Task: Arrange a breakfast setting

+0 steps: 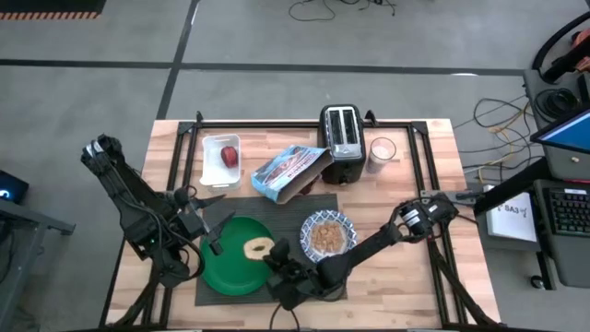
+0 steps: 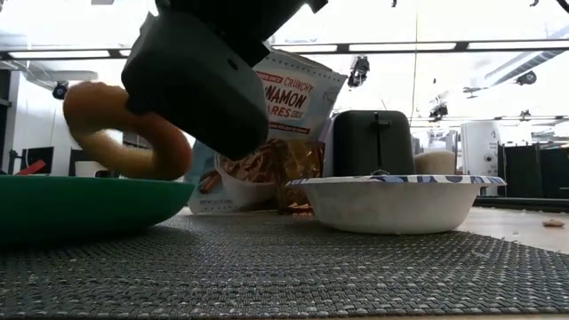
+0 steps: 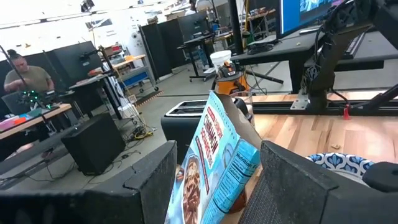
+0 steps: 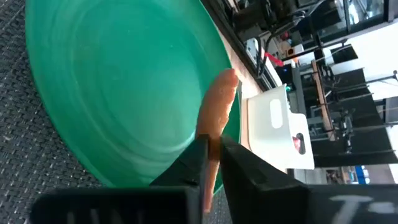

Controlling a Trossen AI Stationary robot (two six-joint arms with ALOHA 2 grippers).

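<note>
Green plate (image 1: pixel 230 263) on your placemat (image 1: pixel 300 203) with the bagel (image 1: pixel 257 247) over it, seemingly just above, right gripper (image 1: pixel 277 260) pinching its edge, cereal in the bowl (image 1: pixel 329 235), left gripper (image 1: pixel 214 221) parted beside.

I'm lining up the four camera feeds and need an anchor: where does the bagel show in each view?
High view: bagel over the green plate, lower centre, by the right gripper.
Low view: bagel upper left, above the plate's rim.
Left wrist view: not in it.
Right wrist view: bagel edge-on between the fingers, at centre.
Shared landmark: the green plate.
</note>
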